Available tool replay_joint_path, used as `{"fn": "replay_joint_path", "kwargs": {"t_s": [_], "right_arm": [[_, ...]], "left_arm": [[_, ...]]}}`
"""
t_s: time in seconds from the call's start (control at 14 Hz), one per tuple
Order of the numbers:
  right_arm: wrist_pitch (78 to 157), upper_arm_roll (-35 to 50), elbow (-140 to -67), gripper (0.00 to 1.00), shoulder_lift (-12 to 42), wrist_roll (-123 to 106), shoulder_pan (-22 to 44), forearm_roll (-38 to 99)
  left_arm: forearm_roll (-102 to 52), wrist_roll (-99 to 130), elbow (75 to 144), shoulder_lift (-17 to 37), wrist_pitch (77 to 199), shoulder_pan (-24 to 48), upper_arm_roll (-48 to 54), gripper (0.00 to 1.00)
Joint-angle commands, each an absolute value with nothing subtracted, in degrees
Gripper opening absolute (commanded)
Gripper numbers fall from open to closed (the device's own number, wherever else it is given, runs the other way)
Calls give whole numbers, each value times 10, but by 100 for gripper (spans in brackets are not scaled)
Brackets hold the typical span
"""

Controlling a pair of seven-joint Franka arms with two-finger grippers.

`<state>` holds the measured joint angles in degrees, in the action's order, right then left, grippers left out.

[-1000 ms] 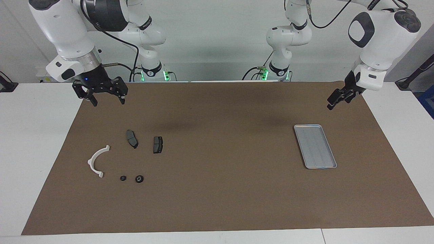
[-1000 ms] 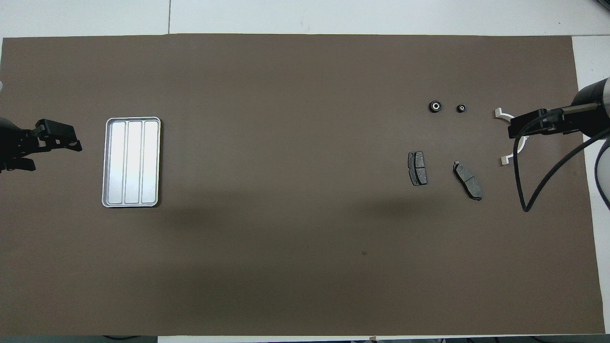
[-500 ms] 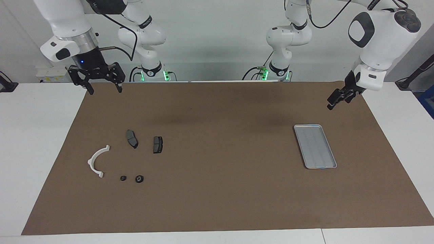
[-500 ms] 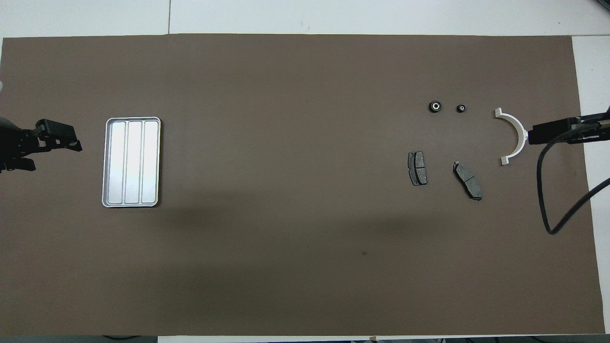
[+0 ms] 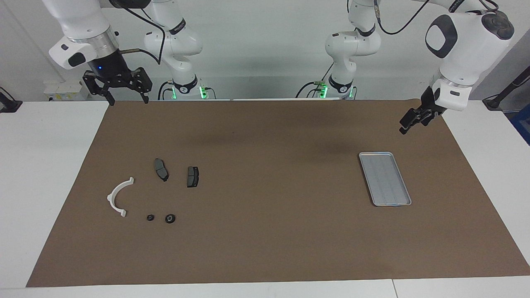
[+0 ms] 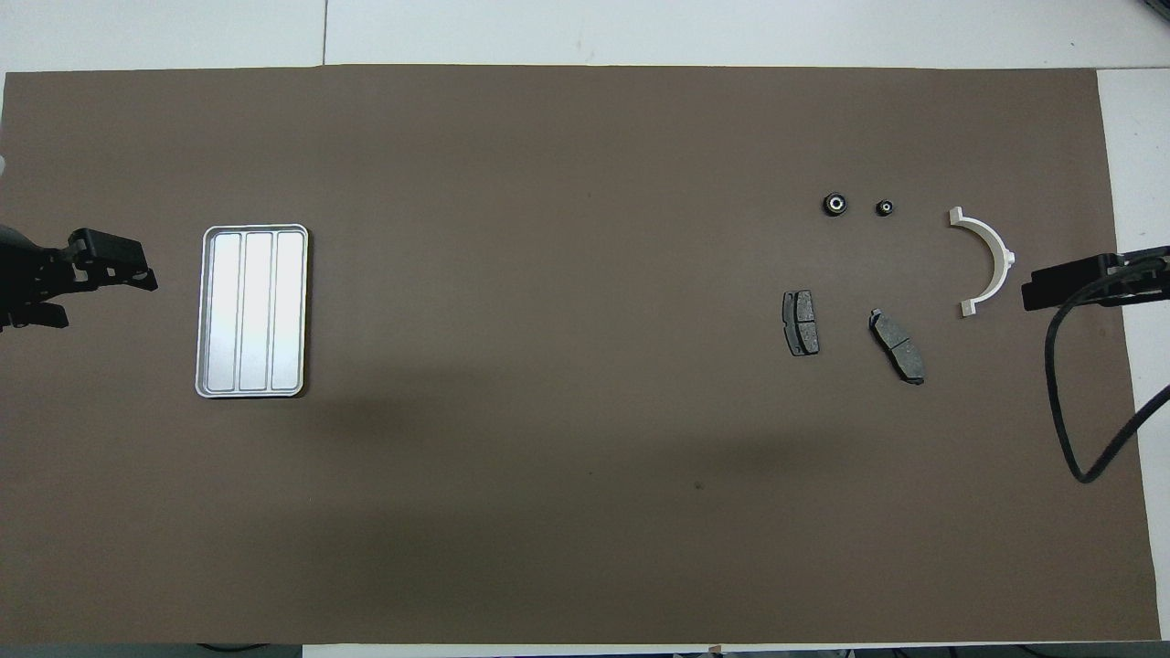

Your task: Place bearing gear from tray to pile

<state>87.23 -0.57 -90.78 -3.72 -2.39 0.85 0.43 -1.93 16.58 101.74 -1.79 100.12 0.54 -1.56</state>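
The white tabletop [image 5: 49,165] carried a brown mat [image 5: 269,231] that covered most of it; the facing view showed bare white at both ends, while the overhead view showed little of it.

The right arm [image 5: 78,25] came down from the top of the facing view and held the right gripper [image 5: 126,99] up over the mat's side edge, at its own end of the tabletop. Its fingers [image 5: 111,99] stood wide apart and held nothing. The overhead view showed only a dark tip of it [image 6: 1065,283] and a looping black cable [image 6: 1079,402].

The left arm [image 5: 463,41] waited, with the left gripper [image 5: 408,122] raised over the mat beside the tray's outer long side. Its fingers were spread and empty, which the overhead view [image 6: 110,270] showed more plainly than the facing view.

The silver tray [image 5: 385,179] lay flat toward the left arm's end, and the overhead view [image 6: 251,311] showed its three lengthwise channels bare.

The pile sat toward the right arm's end: a white half-ring bracket [image 5: 118,196], then two dark brake pads [image 5: 161,169] [image 5: 192,176] nearer to the robots. Two small black gears [image 5: 170,218] [image 5: 150,217] lay side by side on the mat, just beside the bracket and farther from the robots than the pads. The overhead view showed a pale centre in each [image 6: 834,205] [image 6: 884,207].
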Motion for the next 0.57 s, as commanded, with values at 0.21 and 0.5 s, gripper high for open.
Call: {"fn": "replay_joint_path", "kwargs": {"t_s": [0.21, 0.5], "right_arm": [[857, -4, -901, 100, -34, -32, 7, -5], [860, -4, -901, 100, -33, -32, 9, -13]], "left_arm": [[-26, 162, 1020, -25, 1001, 11, -21, 100], [-26, 161, 1020, -25, 1001, 11, -21, 100]]}}
